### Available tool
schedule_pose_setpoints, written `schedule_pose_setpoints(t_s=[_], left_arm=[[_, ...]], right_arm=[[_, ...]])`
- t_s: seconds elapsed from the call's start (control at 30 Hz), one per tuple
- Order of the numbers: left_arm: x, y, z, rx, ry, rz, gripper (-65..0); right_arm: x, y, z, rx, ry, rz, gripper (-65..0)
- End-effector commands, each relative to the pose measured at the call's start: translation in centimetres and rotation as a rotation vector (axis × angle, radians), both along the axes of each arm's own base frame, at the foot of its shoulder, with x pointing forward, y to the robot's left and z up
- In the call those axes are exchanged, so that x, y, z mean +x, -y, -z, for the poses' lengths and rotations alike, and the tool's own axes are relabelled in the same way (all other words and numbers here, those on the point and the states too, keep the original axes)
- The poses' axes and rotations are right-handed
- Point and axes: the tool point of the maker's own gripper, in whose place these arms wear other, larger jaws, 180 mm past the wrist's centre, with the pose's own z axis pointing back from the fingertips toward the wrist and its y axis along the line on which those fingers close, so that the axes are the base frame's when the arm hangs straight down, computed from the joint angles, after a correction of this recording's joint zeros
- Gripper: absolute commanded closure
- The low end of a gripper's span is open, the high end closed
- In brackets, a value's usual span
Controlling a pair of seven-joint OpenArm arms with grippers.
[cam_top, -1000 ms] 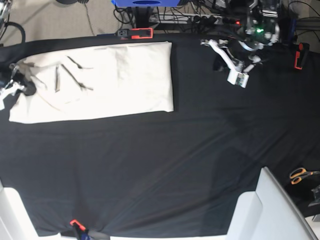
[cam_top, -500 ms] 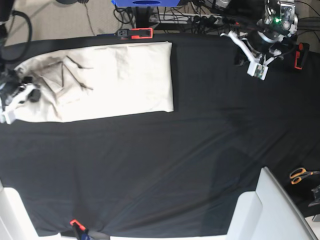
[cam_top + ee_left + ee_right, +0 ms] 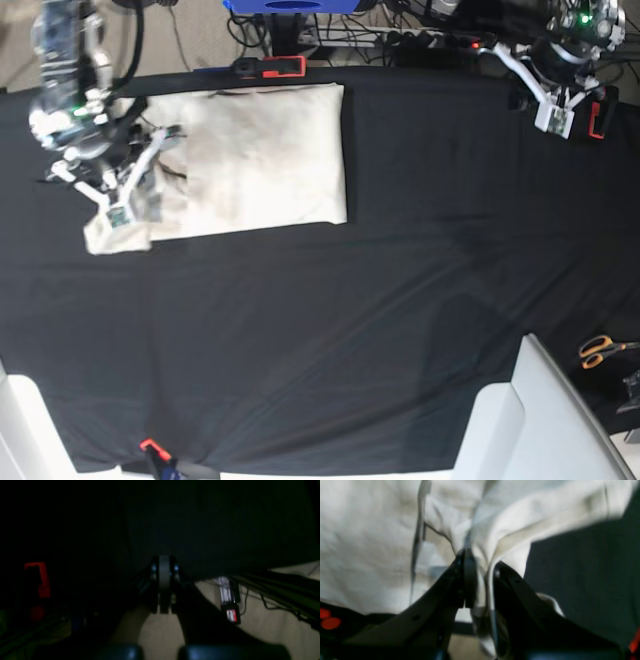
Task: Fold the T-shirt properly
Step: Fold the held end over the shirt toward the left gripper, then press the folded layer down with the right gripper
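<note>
The cream T-shirt [image 3: 260, 160] lies as a long folded band at the back left of the black tablecloth [image 3: 330, 330]. My right gripper [image 3: 135, 180] is shut on its left end and holds that end raised, with a flap of cloth hanging below it. Up close, the right gripper [image 3: 482, 563] has bunched T-shirt [image 3: 375, 542] cloth pinched between its black fingers [image 3: 467, 562]. At the back right corner my left gripper [image 3: 540, 105] is well away from the cloth. The dark left wrist view shows the left gripper [image 3: 163, 566] shut with nothing in it.
Red clamps [image 3: 270, 67] [image 3: 598, 112] pin the tablecloth along the back edge, and another [image 3: 150, 445] sits at the front. Orange-handled scissors [image 3: 600, 350] lie at the right edge. A white block [image 3: 530, 420] stands at the front right. Cables run behind the table.
My right gripper has lifted the shirt's left end and carried it rightward, so the band looks shorter. The left arm has drawn back toward the back right corner.
</note>
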Motion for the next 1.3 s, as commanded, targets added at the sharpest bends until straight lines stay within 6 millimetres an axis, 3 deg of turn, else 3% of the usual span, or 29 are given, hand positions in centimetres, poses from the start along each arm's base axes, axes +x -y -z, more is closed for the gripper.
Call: schedule_pose_setpoints(t_s=[0.0, 0.23, 0.53, 0.7, 0.9, 1.0, 1.13, 1.27], left_arm=[[0.5, -0.5, -0.9, 0.014, 0.031, 0.006, 0.0], [-1.7, 1.9, -0.3, -0.055, -0.037, 0.152, 0.0], [-2.2, 1.9, -0.1, -0.054, -0.053, 0.164, 0.0], [-2.3, 1.7, 0.0, -0.052, -0.057, 0.165, 0.0], [-2.4, -1.3, -1.0, 0.009, -0.046, 0.108, 0.0], [-3.1, -2.4, -0.5, 0.018, -0.067, 0.078, 0.0], [-3.7, -2.8, 0.2, 0.013, -0.091, 0.063, 0.0], [-4.0, -2.7, 0.5, 0.01, -0.101, 0.065, 0.0]], right_arm=[[0.7, -1.1, -1.1, -0.003, 0.044, -0.019, -0.8], [0.4, -6.0, -1.9, -0.065, 0.072, -0.088, -0.8], [1.2, -11.0, -3.3, -0.001, 0.152, -0.044, -0.8], [0.1, -12.6, -1.7, 0.007, 0.114, -0.025, -0.8], [-1.3, -14.1, -1.4, 0.026, 0.105, 0.006, -0.8], [-2.1, -15.1, -1.5, 0.042, 0.104, 0.016, -0.8], [-2.3, -16.7, -1.9, 0.085, 0.112, 0.034, -0.8], [-1.1, -17.1, -1.9, 0.119, 0.112, 0.049, -0.8]])
